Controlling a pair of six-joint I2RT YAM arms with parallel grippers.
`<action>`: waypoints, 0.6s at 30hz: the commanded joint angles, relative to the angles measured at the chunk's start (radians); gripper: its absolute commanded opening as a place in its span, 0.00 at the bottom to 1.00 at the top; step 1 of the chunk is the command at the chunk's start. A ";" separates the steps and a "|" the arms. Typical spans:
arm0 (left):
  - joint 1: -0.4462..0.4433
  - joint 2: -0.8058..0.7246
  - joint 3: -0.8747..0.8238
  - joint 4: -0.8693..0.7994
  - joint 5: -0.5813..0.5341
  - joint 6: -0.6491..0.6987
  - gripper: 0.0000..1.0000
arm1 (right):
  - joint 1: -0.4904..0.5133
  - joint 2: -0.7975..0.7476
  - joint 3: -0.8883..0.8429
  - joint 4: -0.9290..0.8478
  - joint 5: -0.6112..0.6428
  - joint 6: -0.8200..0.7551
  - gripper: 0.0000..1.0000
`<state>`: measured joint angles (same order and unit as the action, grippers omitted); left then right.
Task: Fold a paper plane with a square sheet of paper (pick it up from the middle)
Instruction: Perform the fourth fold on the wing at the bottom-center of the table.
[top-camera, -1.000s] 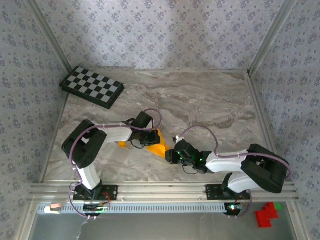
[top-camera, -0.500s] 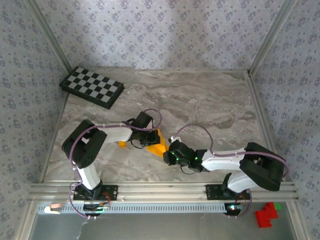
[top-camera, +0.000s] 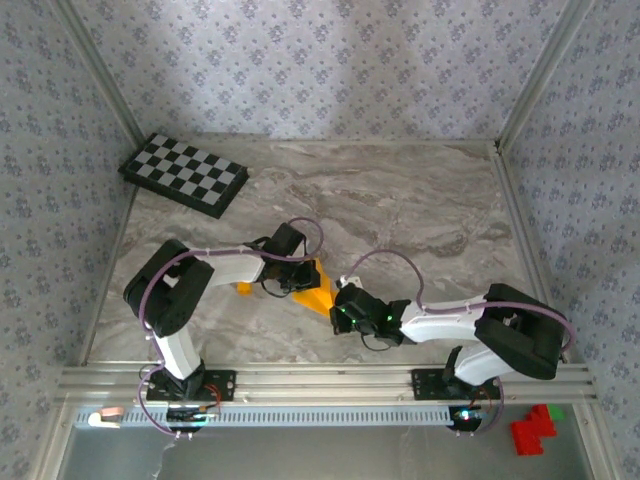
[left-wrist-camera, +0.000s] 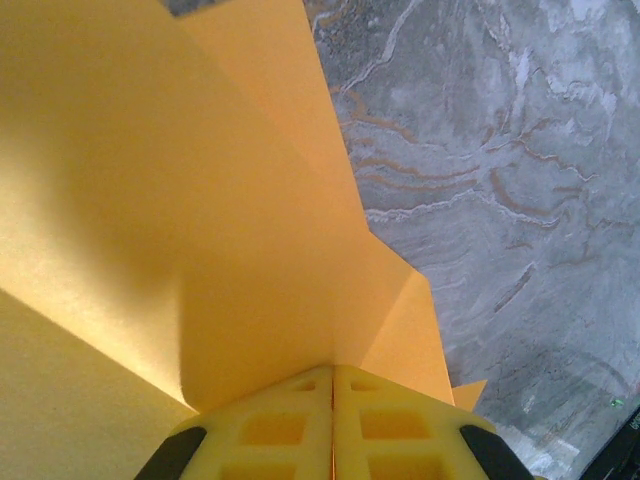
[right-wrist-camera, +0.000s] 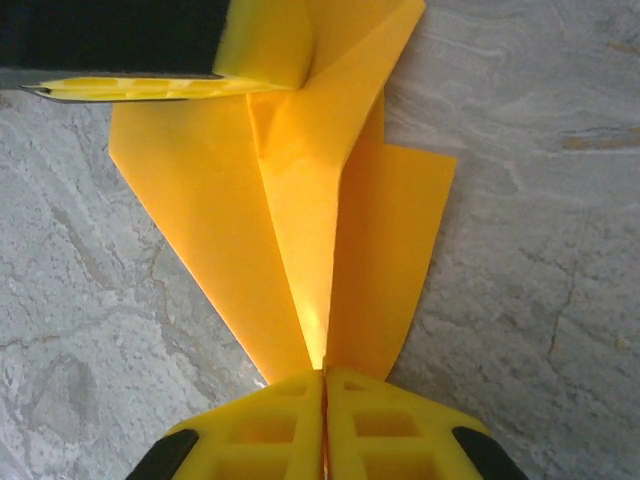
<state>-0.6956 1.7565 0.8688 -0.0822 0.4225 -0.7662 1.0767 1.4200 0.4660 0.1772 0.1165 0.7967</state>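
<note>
The square sheet of paper (top-camera: 318, 291) is orange-yellow and folded into a pointed paper plane shape with a centre crease, held just over the marble table between both arms. My left gripper (top-camera: 304, 280) is shut on its upper fold; in the left wrist view the yellow pads meet at the gripper (left-wrist-camera: 332, 368) with the paper (left-wrist-camera: 200, 220) fanning out ahead. My right gripper (top-camera: 336, 308) is shut on the narrow end; in the right wrist view the gripper (right-wrist-camera: 323, 372) pinches the centre crease of the paper (right-wrist-camera: 300, 200), and a left fingertip (right-wrist-camera: 265, 40) clamps the far end.
A small edge of the orange-yellow paper shows beside the left forearm. A black-and-white checkered board (top-camera: 184, 174) sits at the far left corner. Red blocks (top-camera: 532, 428) lie off the table beyond the right arm's base. Metal rails edge the table.
My right gripper has stayed at the paper's narrow end and closed on its centre crease. The left gripper has kept its hold without moving.
</note>
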 joint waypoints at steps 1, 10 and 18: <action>0.012 0.011 -0.007 -0.039 -0.027 0.029 0.08 | -0.021 -0.008 -0.045 0.049 -0.062 0.018 0.07; 0.012 -0.007 0.001 -0.033 -0.003 0.027 0.11 | -0.081 0.006 -0.125 0.209 -0.159 0.070 0.02; 0.000 -0.060 0.004 -0.017 0.033 0.013 0.15 | -0.091 0.006 -0.133 0.205 -0.152 0.091 0.01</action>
<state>-0.6922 1.7416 0.8688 -0.0826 0.4351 -0.7563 0.9913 1.4166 0.3519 0.4080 -0.0349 0.8646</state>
